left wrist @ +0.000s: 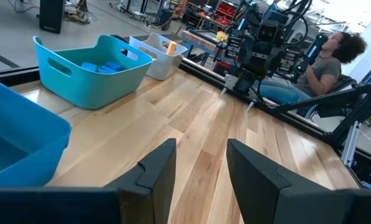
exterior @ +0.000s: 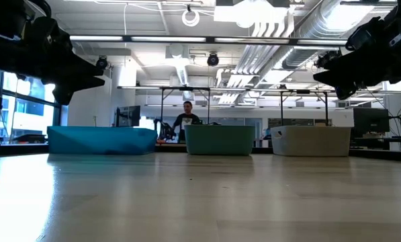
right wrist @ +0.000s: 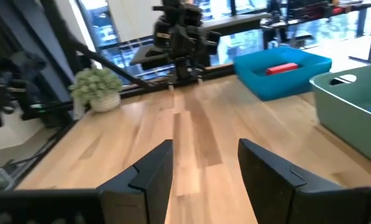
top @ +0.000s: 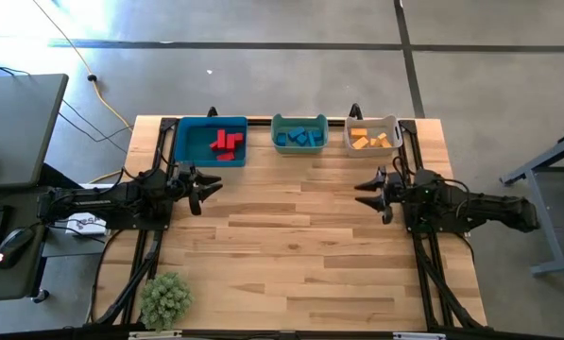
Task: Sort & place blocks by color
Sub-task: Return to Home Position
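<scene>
Small red blocks [top: 227,144] lie in the blue plastic bin [top: 181,142], blue blocks [top: 299,138] in the teal plastic bin [top: 276,134], orange blocks [top: 371,140] in the white plastic bin [top: 396,127], all along the wooden table [top: 291,246] at its 12 o'clock edge. Left gripper [top: 209,194] at 9 o'clock, right gripper [top: 365,194] at 3 o'clock: jaws parted, holding nothing.

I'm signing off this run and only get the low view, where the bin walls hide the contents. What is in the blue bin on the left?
Observer: From above, the blue bin holds red blocks and no other colour.
Operator: And the middle bin?
Observer: The teal bin holds blue blocks, bunched together.
Operator: And the white one, on my right?
Observer: The white bin holds orange blocks. No red or blue shows among them.
</scene>
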Motion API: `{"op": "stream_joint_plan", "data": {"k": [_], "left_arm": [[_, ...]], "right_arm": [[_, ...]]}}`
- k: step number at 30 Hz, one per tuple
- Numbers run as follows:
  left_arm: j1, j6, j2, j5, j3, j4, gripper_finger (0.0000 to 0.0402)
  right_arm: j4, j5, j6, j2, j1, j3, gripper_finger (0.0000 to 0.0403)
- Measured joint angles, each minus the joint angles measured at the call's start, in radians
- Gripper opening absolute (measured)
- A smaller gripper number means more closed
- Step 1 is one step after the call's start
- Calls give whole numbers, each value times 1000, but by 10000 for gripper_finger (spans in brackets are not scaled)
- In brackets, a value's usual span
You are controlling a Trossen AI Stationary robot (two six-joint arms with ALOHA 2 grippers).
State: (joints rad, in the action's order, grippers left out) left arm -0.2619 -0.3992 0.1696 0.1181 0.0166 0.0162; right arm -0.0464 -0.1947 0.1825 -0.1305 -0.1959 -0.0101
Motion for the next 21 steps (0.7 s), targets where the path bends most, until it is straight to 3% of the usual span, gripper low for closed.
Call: {"op": "stream_joint_plan", "data": {"k": [21], "left_arm": [[0,1,0,0,0,0,131]], "right_arm": [[5,30,-7,-1,0,0,170]]}}
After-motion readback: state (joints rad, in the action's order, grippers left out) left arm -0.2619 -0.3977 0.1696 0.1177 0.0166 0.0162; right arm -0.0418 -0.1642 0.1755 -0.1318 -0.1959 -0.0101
